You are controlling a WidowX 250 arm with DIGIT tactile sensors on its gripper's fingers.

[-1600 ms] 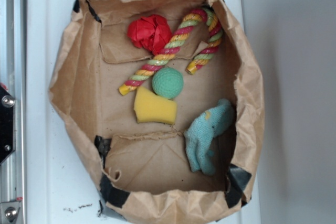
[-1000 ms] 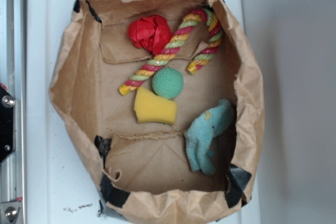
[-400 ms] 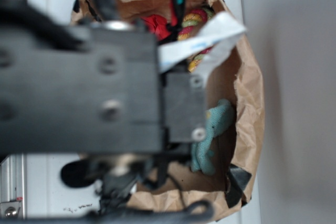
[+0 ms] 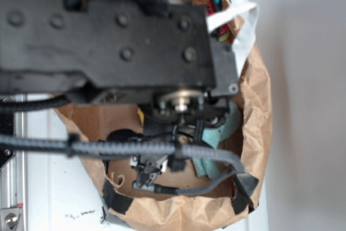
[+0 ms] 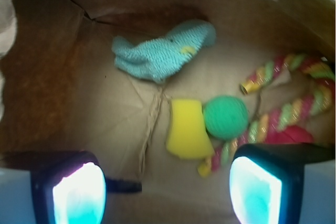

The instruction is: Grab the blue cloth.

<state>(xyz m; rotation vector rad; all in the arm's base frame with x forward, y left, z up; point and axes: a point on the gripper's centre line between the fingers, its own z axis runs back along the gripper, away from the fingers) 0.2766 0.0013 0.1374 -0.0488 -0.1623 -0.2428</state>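
The blue cloth [image 5: 160, 55] lies flat on the floor of the brown paper bag [image 5: 47, 77], toward 12 o'clock in the wrist view, its small yellow patch facing up and nothing resting on it. Just below it, toward 6 o'clock, sits the yellow sponge wedge [image 5: 186, 129], touching the green ball [image 5: 226, 117] at its 3 o'clock side, and the striped rope toy [image 5: 286, 103] runs off toward 3 o'clock. In the exterior view the arm hides most of the bag, with only a strip of the cloth showing at 4 o'clock of the motor housing. The gripper [image 5: 167, 190] hangs above the bag floor with its two pads set wide apart (nothing between them), framing the sponge rather than the cloth. This looks like the approach step, with no contact made. The next move calls for shifting the gripper toward 12 o'clock until the cloth sits between the pads, then descending and closing without catching the sponge.
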